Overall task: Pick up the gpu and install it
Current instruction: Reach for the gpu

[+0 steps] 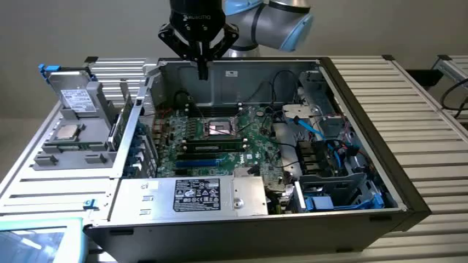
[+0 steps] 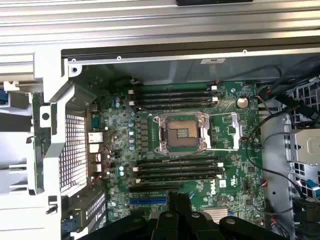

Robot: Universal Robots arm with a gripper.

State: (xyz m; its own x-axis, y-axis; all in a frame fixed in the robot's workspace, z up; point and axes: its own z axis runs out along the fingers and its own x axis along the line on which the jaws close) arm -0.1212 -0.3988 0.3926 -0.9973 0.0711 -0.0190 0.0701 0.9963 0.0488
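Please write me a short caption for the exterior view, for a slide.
Shut, empty gripper hangs over the motherboard of the open case.

Both cameras see the motherboard [image 1: 252, 143]
Exterior view slants down from well above it; wrist view faces straight down, nearer.

My arm [image 1: 281, 22] holds its wrist pointing straight down, and my gripper [image 1: 203, 75] hangs with its fingers pressed tight together.
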